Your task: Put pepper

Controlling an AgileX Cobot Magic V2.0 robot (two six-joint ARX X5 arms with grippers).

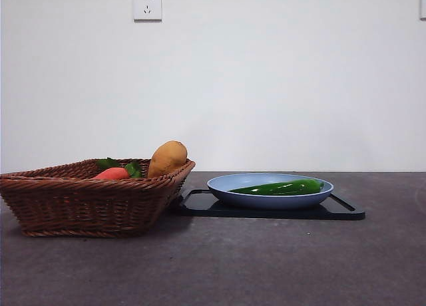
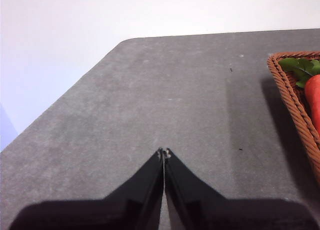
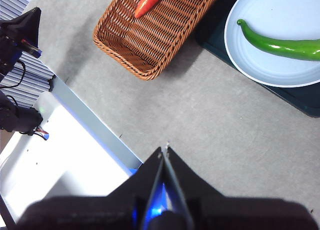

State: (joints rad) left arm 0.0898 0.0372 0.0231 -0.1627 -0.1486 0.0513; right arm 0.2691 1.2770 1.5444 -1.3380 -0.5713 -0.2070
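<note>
On the desk point(image 1: 266, 266), the basket point(image 1: 86, 199) sits at nine o'clock of the tray point(image 1: 346, 211), their near edges touching or nearly so. The plate point(image 1: 266, 198) rests on the tray, and the pepper point(image 1: 283, 187) lies across the plate. In the basket, the potato-like lump point(image 1: 166, 157) sits at three o'clock of the carrot-like vegetable point(image 1: 112, 173).

My left gripper point(image 2: 163, 152) hung with jaws pressed together; my right gripper point(image 3: 165, 149) did likewise, both holding nothing.
</note>
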